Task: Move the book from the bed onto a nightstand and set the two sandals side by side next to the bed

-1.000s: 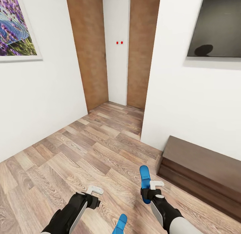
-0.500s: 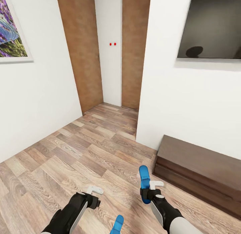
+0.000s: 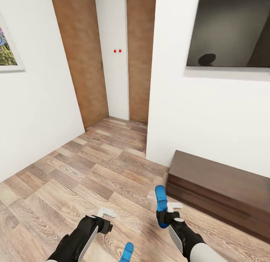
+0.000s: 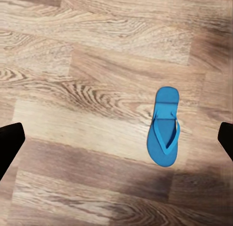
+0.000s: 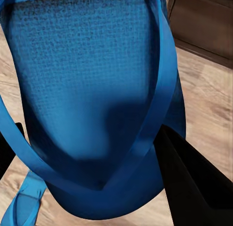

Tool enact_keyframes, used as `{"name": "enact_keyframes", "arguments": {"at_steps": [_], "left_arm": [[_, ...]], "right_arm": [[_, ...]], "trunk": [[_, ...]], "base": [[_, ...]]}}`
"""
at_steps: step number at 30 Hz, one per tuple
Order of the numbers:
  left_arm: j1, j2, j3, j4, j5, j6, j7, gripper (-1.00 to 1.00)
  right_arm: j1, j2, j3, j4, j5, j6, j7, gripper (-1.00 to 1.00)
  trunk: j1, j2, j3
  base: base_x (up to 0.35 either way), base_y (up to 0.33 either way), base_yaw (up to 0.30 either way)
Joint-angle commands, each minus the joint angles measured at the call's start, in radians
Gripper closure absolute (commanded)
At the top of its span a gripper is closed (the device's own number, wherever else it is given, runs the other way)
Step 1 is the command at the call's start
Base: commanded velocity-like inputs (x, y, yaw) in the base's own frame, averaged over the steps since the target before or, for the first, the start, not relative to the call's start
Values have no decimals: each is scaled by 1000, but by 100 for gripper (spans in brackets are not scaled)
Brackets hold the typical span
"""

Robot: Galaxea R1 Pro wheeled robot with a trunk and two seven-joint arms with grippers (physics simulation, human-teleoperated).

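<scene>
My right gripper (image 3: 165, 213) is shut on one bright blue sandal (image 3: 161, 202), held above the wood floor with its toe pointing back toward me. In the right wrist view that sandal's sole and strap (image 5: 92, 90) fill the frame, and a black finger (image 5: 194, 182) presses against it. The second sandal (image 3: 126, 252) lies flat on the floor between my arms; it shows strap-up in the left wrist view as a sandal (image 4: 165, 126) below the hand. My left gripper (image 3: 107, 216) hangs open over the floor, holding nothing. The book, the bed and the nightstand are out of view.
A long low dark-brown bench (image 3: 221, 187) stands against the white wall on the right, under a black wall screen (image 3: 228, 29). Tan doors (image 3: 80, 59) flank a narrow passage ahead. A framed picture (image 3: 6, 48) hangs at far left. Open floor (image 3: 86, 172) lies ahead.
The whole picture has shifted left, so the camera has turned right. Both arms keep their pose, and the right gripper still holds its sandal.
</scene>
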Motion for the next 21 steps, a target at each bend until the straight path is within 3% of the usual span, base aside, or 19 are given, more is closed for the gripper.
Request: {"name": "enact_keyframes", "arguments": {"at_steps": [1,21], "left_arm": [[0,0,-1,-1,-1,5,0,-100],[0,0,-1,-1,0,5,-3,-100]], "right_arm": [[0,1,-2,-2,0,6,-3,100],[0,1,0,-1,0,6,-3,100]], "trunk": [[0,0,-1],[0,0,-1]], "base": [[0,-144,-18],[0,-120,-4]]}}
